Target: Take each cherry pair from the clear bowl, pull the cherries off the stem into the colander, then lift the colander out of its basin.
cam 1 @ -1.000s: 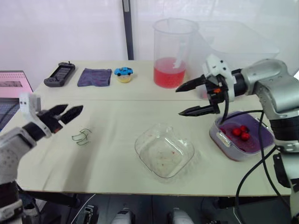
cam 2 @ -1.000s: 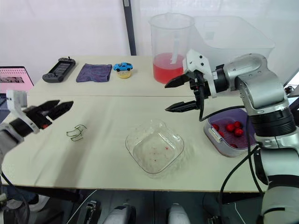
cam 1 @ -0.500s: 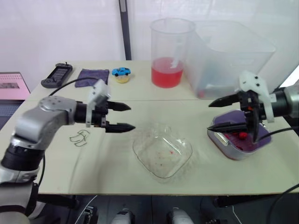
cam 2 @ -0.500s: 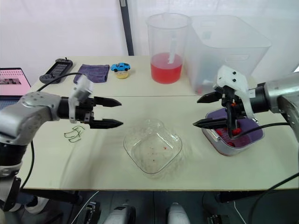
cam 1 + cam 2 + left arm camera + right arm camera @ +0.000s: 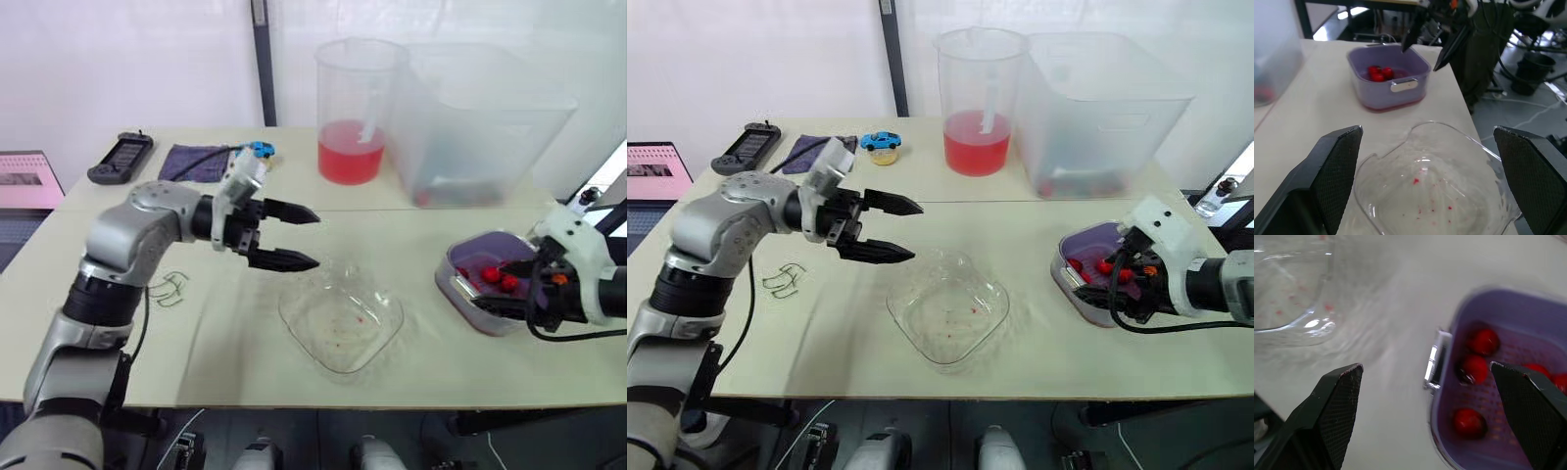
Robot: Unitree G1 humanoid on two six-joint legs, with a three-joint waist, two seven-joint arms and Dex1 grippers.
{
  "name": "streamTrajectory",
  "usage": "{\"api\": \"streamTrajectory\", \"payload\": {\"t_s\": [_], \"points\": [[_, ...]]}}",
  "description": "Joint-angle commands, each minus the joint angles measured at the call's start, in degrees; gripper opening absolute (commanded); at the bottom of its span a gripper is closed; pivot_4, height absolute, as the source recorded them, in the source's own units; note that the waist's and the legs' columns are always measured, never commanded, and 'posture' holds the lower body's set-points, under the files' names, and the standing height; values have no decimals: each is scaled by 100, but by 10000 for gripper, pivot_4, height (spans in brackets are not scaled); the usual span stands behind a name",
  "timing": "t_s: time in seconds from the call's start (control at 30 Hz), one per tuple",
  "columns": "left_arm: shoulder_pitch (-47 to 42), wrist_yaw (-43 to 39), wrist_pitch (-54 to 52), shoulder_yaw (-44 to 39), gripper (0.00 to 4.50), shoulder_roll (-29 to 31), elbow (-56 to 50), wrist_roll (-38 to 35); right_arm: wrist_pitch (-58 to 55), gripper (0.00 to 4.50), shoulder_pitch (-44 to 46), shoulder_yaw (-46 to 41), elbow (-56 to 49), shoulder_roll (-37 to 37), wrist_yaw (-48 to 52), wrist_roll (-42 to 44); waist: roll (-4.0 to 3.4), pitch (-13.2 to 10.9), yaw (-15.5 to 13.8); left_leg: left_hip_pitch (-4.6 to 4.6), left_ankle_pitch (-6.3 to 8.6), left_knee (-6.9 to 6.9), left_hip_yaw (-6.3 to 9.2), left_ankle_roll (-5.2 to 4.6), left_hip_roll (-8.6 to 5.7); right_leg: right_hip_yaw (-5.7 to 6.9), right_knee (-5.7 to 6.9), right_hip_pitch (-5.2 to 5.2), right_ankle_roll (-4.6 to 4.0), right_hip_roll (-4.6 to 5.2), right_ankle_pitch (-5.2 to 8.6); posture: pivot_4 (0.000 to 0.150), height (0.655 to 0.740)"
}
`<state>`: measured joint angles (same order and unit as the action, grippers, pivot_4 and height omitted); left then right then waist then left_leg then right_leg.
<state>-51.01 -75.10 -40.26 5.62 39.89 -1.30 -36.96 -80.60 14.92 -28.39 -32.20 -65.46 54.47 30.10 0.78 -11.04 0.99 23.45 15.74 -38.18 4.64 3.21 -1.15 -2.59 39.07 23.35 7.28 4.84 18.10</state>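
The clear bowl sits mid-table, holding nothing but red specks. To its right the purple colander rests in its basin with several red cherries inside. My left gripper hovers open well above the bowl's far left edge, nothing between its fingers. At the colander's near right side my right gripper is low and open, one finger over the cherries and one outside the near rim. The right wrist view has the colander's metal handle and cherries between its spread fingers.
Bare green stems lie left of the bowl. At the back stand a pitcher of red liquid, a big clear bin, a blue toy car, a purple cloth and a game controller.
My left arm swung in from the table's left side to the bowl's edge. My right gripper dropped from above mid-table and pulled back to the colander's near right side.
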Motion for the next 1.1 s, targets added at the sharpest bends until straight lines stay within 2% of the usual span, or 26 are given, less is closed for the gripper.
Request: {"api": "streamTrajectory", "payload": {"t_s": [0.03, 0.23, 0.33, 0.4, 0.57, 0.67, 0.9, 1.1], "points": [[17, 260, -236, -489, 44791, 118, -428, -289, 422, 45000, 509, 245, 128, 359, -307, 150, 2, 1, 14, -1, 0, -2, 0, 0, 1, 2, -1, -3, 0, -1, 0, 1500, 7337], [255, 494, -251, -801, 44791, 187, -626, -361, 389, 45000, 1222, 847, 690, 130, -776, 23, 1, 1, -13, -2, -1, -1, 3, 1, -1, 0, 0, -2, 0, 2, 0, 1500, 7337], [400, 652, -175, -912, 44791, 137, -758, -358, -695, 45000, 1626, 1168, 912, -454, -1124, -24, 0, 0, -32, 2, -1, -1, 3, 1, -5, 6, -2, -2, 0, 9, 0, 1500, 7337], [475, 802, -83, -962, 44791, 100, -760, -283, -1132, 45000, 1981, 1521, 1290, -760, -1218, 450, 0, 0, -19, 2, -1, -2, 5, 1, -5, 4, -1, -1, 0, 13, 0, 1500, 7337], [509, 1147, 169, -958, 44791, -74, -664, -109, -1190, 45000, 2582, 2085, 1846, -922, -1897, 1609, 0, 0, 18, -1, -1, 2, -1, 2, -2, 4, -3, -2, 0, 7, 0, 1500, 7337], [607, 1120, 174, -891, 44791, -48, -775, -128, -1190, 45000, 2577, 2274, 1956, -888, -2381, 1937, 0, 0, 9, 3, 0, 5, -4, 1, -3, 3, -3, 4, 0, 9, 0, 1500, 7337], [623, 1167, 119, -888, 44791, 5, -865, -157, -1190, 45000, 2412, 2533, 1819, -289, -3368, 2679, 0, 0, 5, 4, -1, 2, -4, 1, -4, 4, -2, 3, 0, 9, 0, 1500, 7337], [629, 1231, 75, -867, 44791, 7, -896, -160, -1190, 45000, 2416, 2566, 1831, 116, -3906, 2740, 0, 0, 3, 5, -1, 3, -1, 1, -4, 3, -2, 5, 0, 9, 0, 1500, 7337]]}}
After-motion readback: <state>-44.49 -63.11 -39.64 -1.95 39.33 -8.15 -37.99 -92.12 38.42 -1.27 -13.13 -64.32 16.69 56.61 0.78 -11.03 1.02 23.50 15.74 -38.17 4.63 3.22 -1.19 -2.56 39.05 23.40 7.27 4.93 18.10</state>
